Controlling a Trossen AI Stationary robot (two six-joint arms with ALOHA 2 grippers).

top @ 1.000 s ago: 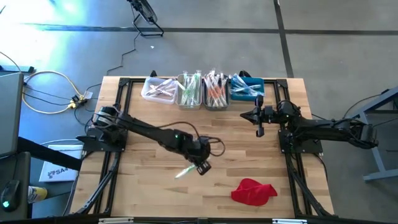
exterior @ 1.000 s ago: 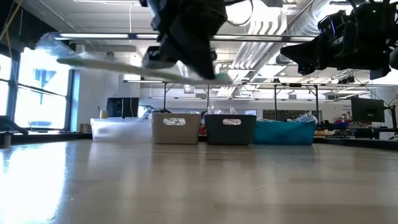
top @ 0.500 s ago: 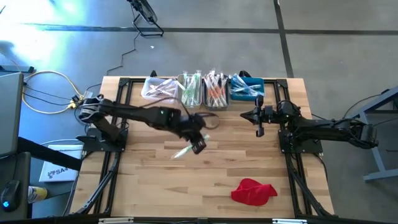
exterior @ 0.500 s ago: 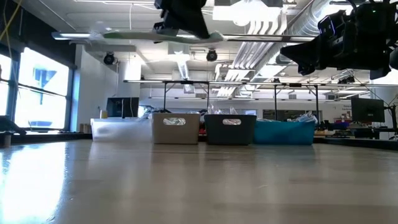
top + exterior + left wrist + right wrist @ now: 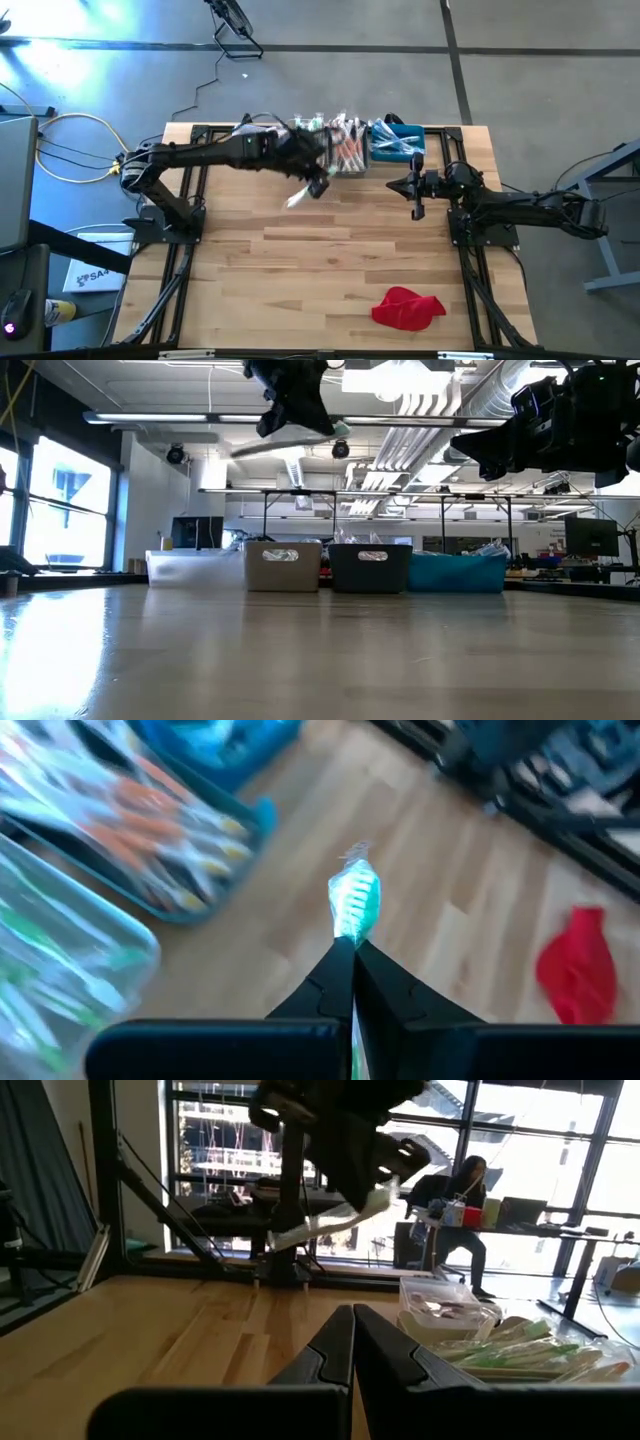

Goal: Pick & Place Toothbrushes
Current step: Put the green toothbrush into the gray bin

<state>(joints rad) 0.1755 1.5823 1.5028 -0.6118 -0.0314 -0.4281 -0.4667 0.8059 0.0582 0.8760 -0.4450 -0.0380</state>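
I count four bins (image 5: pixel 326 146) at the counter's (image 5: pixel 330 270) far edge and one red cloth (image 5: pixel 408 307). My left claw (image 5: pixel 318 186) pinches one green toothbrush (image 5: pixel 299 197) aloft beside them; my right claw (image 5: pixel 417 210) waits closed, empty.

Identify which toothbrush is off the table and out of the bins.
The green toothbrush clamped in the left gripper, held in the air beside the bins; all the others lie inside them.
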